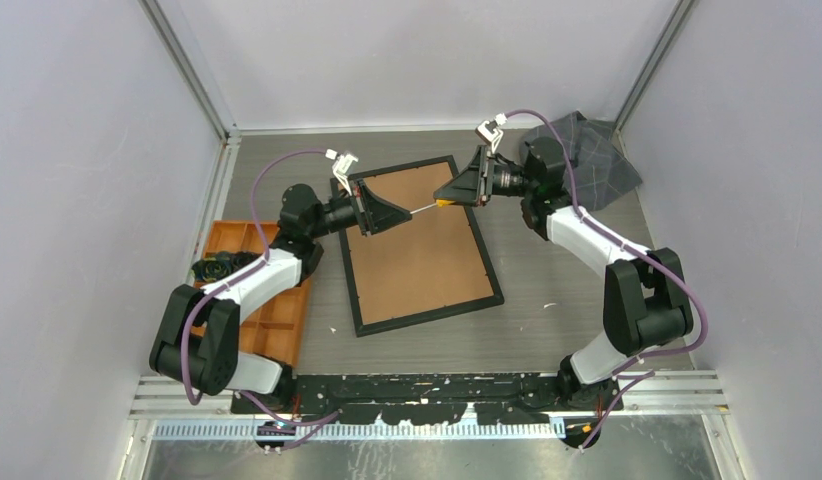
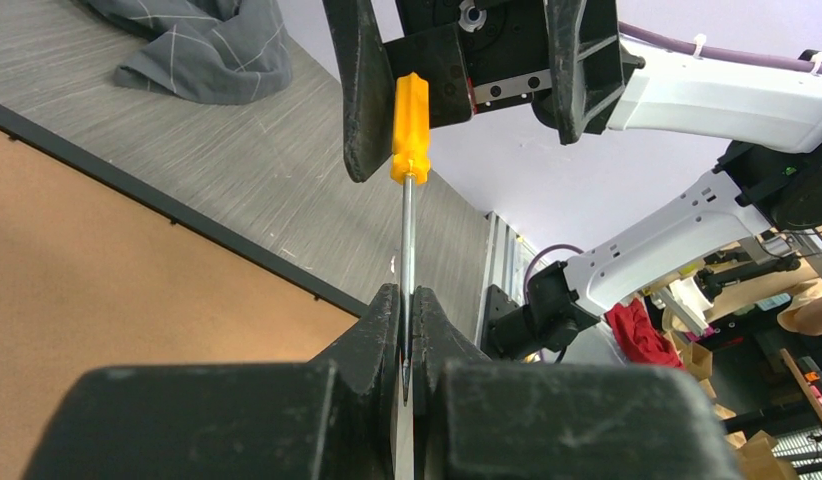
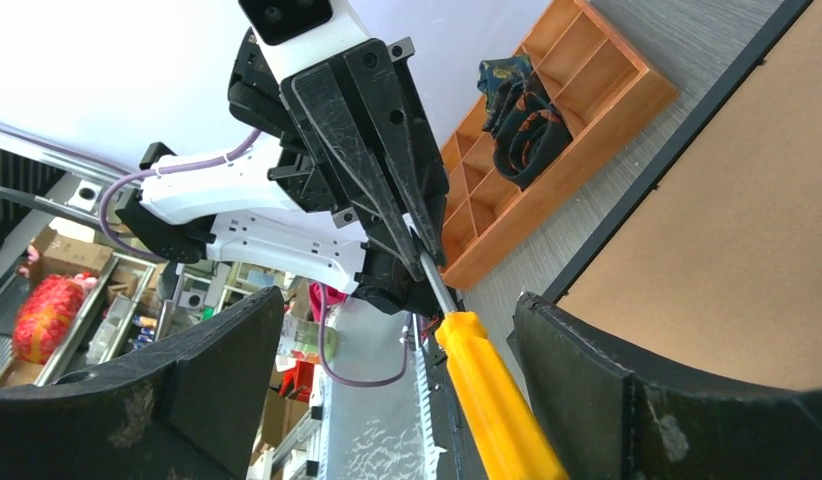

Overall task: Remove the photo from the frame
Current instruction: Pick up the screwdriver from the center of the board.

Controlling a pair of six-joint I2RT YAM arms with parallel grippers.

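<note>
risk first: screwdriver (image 2: 410, 130) carried only by the pinch of left gripper (image 2: 405, 305) on the smooth steel shaft, near the tip; likely to swivel or slide out under the weight of the handle, round polished metal giving the hard pads little bite; would drop onto frame (image 1: 430, 313) directly beneath and mark it. right gripper (image 1: 445, 198) spread wide about the yellow-orange handle, one finger close against it, the other well clear; holding nothing; if closed off-centre, could lever the shaft out of the left pinch. further risk, as a judgement: blade skidding across the backing board (image 1: 427, 262) and gouging it, or reaching the photo beneath.

photo: not visible in any view; presumably under the board, inside the frame, face down; not yet out.

materials: frame a thin black rectangular border, lying flat and skewed on grey wood-grain table (image 1: 567, 300); board matt brown, flat, small dark tabs along one edge; handle ridged hard plastic; fingers black, wedge-shaped, scuffed; orange compartment tray (image 1: 282, 320) at left, wood-like; crumpled grey checked cloth (image 1: 587, 160) in the far right corner.
</note>
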